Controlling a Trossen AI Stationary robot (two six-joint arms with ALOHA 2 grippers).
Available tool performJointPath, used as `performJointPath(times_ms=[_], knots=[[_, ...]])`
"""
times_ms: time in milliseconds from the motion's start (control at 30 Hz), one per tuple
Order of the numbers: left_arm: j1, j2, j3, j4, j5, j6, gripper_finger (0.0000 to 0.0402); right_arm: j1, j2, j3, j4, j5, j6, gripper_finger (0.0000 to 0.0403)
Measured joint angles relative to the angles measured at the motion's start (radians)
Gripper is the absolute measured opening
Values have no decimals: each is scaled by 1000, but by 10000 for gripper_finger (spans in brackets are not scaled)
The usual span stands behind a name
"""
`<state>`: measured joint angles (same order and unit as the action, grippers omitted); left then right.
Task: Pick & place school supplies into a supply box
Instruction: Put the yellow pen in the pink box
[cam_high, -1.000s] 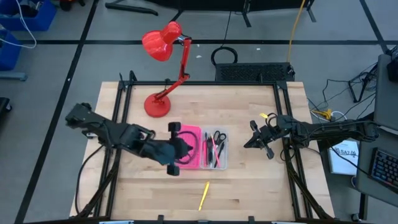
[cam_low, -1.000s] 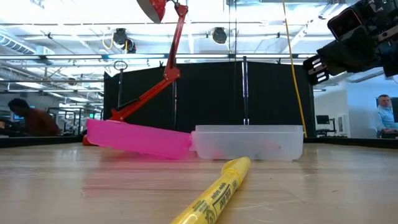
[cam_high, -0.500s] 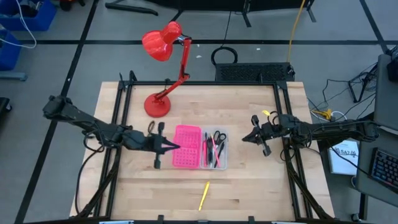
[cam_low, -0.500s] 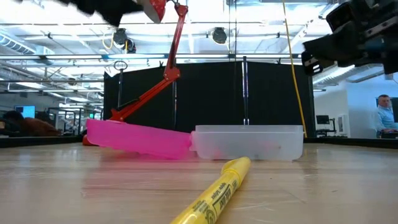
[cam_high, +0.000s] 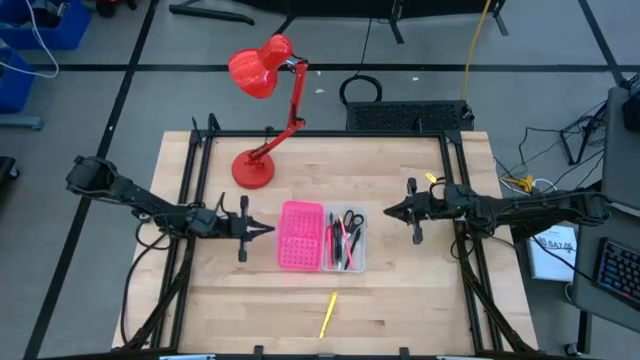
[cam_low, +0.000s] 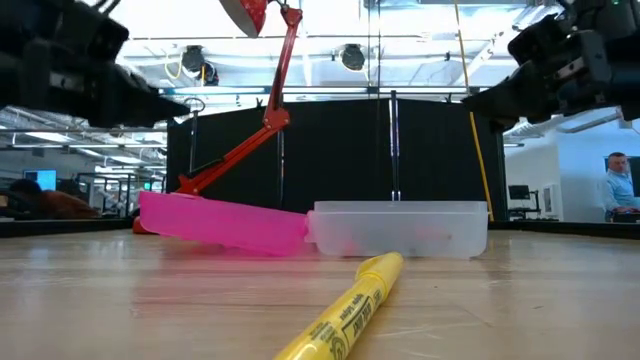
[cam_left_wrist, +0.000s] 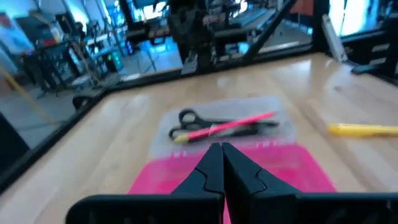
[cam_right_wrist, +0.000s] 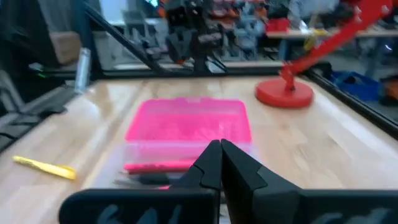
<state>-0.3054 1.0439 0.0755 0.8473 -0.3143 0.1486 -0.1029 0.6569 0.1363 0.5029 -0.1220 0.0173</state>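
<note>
The supply box lies open in the middle of the table, its pink perforated half (cam_high: 301, 235) to the left and its clear tray (cam_high: 357, 262) to the right. In the tray lie the scissors (cam_left_wrist: 186, 117), a pink pen (cam_left_wrist: 231, 126) and other thin pens. A yellow marker (cam_high: 327, 314) lies on the table near the front edge. My left gripper (cam_high: 268, 229) is shut and empty, just left of the pink half, pointing at it. My right gripper (cam_high: 388, 212) is shut and empty, right of the tray, pointing at it.
A red desk lamp stands with its base (cam_high: 252, 170) at the far left of the table, its head (cam_high: 258, 68) beyond the far edge. Bare wood lies on the near side around the marker and on the far side of the box.
My left gripper has drawn back from above the pink half toward the table's left edge and now points level at the box. My right gripper has turned level and moved a little toward the box. The box and the marker have stayed where they were.
</note>
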Motion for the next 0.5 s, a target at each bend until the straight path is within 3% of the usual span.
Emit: performJointPath(times_ms=[100, 200, 300, 500], knots=[[20, 0, -19, -6, 9, -20, 1, 0, 29, 38, -65, 65, 5, 0], [42, 0, -22, -4, 61, -19, 1, 0, 80, 140, -244, 100, 5, 0], [64, 0, -22, 5, 84, 0, 3, 11, 166, 261, -438, 106, 21, 0], [107, 1, -22, 136, 78, 96, 18, 81, 389, 474, -746, 264, 29, 0]])
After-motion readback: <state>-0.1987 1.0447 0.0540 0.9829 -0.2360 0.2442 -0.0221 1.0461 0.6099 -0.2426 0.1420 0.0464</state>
